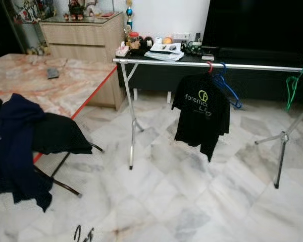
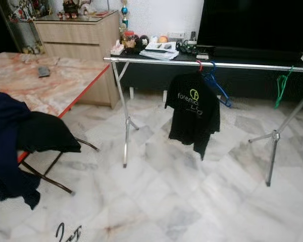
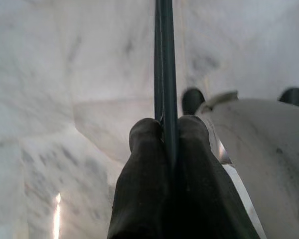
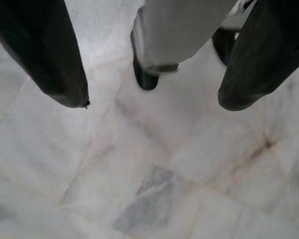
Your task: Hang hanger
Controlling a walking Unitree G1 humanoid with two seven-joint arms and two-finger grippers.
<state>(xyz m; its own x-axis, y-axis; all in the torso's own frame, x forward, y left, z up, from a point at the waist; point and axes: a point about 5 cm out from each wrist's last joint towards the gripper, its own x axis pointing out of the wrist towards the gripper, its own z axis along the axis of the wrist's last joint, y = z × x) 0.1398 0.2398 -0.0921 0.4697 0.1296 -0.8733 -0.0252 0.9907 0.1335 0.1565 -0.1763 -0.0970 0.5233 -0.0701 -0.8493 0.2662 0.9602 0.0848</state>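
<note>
My left gripper (image 3: pixel 164 122) is shut on a thin dark hanger (image 3: pixel 164 50), whose bar runs straight out between the fingers over the marble floor. A dark curl of that hanger (image 1: pixel 83 234) pokes up at the bottom edge of the left eye view. Across the room ahead runs the silver rail (image 1: pixel 252 65) of a clothes rack. On it hang a black T-shirt (image 1: pixel 199 113) on a red hanger, a blue hanger (image 1: pixel 227 85) and a green hanger (image 1: pixel 291 91). Low over the floor, my right gripper (image 4: pixel 154 102) is open and holds nothing.
A marble-topped table (image 1: pixel 50 85) with a red edge stands at the left. Dark clothes (image 1: pixel 20 141) are draped over the edge of it. Behind the rack are a black TV console (image 1: pixel 192 55) with clutter and a wooden cabinet (image 1: pixel 86 35). Open marble floor lies between me and the rack.
</note>
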